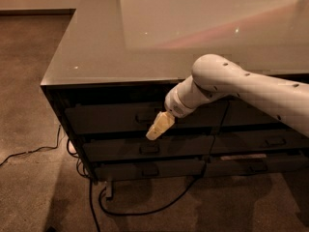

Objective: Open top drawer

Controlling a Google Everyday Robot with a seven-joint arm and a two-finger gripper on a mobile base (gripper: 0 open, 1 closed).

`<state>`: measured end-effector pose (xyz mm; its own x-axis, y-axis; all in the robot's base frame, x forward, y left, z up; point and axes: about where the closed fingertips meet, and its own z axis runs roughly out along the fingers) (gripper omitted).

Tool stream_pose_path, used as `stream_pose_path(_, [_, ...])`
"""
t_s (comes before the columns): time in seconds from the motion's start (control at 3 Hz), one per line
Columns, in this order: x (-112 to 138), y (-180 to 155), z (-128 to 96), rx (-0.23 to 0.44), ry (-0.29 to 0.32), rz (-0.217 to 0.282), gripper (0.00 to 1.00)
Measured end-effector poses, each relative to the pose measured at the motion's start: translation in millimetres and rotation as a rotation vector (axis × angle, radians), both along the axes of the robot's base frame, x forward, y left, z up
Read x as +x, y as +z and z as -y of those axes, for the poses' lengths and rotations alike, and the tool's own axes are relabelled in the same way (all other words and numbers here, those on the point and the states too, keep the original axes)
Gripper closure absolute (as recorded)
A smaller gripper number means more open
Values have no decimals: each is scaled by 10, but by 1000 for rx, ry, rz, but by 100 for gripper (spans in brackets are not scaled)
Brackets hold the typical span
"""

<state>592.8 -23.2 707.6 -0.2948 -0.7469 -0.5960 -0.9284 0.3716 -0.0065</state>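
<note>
Grey glossy countertop (145,42) above and behind the jaws; beneath it the dark top drawer (106,119), shut flush, directly behind them. Looks like the reaching step, with the cream gripper (155,130) hanging before that drawer front, the small pull (145,118) just up and left of the jaws, apart or together impossible to tell. Calls next for a short rise onto the pull, a firm hold, then a straight draw outward.

Glossy grey cabinet top (96,47), brown speckled floor (34,192).
Black cable (145,211) loops on it, below the cream gripper (153,133).
</note>
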Motion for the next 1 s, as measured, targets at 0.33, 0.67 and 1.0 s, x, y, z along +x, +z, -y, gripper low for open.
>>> stream_pose_path(0.33, [1,-46,-49,-17,11,10,0])
stream_pose_path(0.67, [219,-171,-12,-43,3,36,0])
stream_pose_path(1.0, [461,-242,150,-79,-27,67,0])
